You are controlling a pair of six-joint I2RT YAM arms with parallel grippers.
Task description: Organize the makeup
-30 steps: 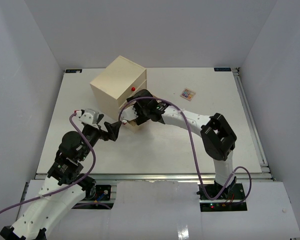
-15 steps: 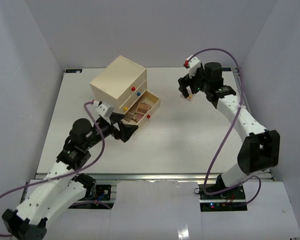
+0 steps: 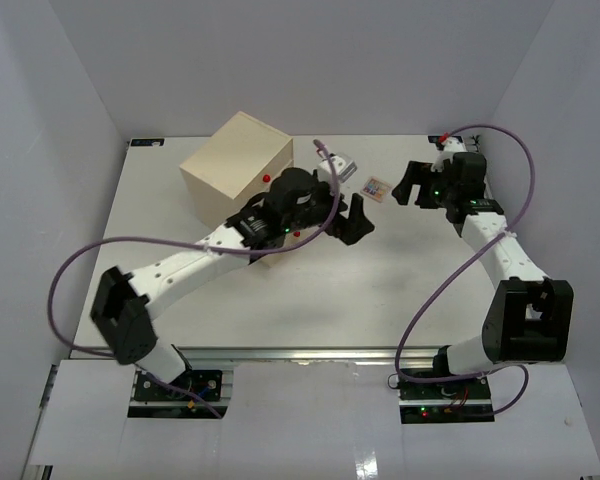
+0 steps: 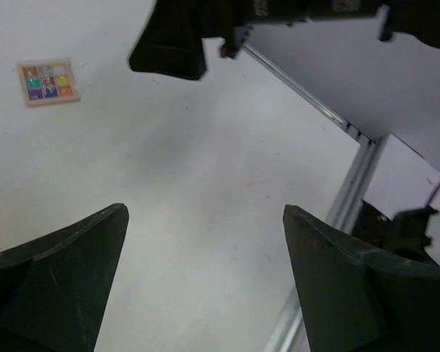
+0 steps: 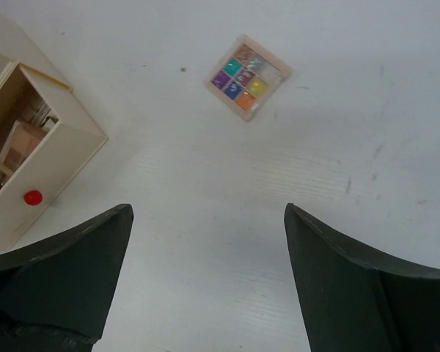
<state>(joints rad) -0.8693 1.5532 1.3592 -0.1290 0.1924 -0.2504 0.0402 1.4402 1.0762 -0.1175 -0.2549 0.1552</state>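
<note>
The palette [image 3: 376, 187] was judged light, stiff, best pinched across its edges; left fingers [image 4: 59, 279] and right fingers [image 5: 59, 271] were held spread, empty.

Palette [image 3: 376, 187] on the table [image 3: 380, 285], right of the chest [image 3: 235, 160] (more inside its drawer [image 5: 59, 161]).

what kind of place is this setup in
Probably a robot lab test cell, not a home: a white table boxed in by bare white panels, a left arm and right arm mounted at its near edge, a drawer chest and palette as props.
</note>
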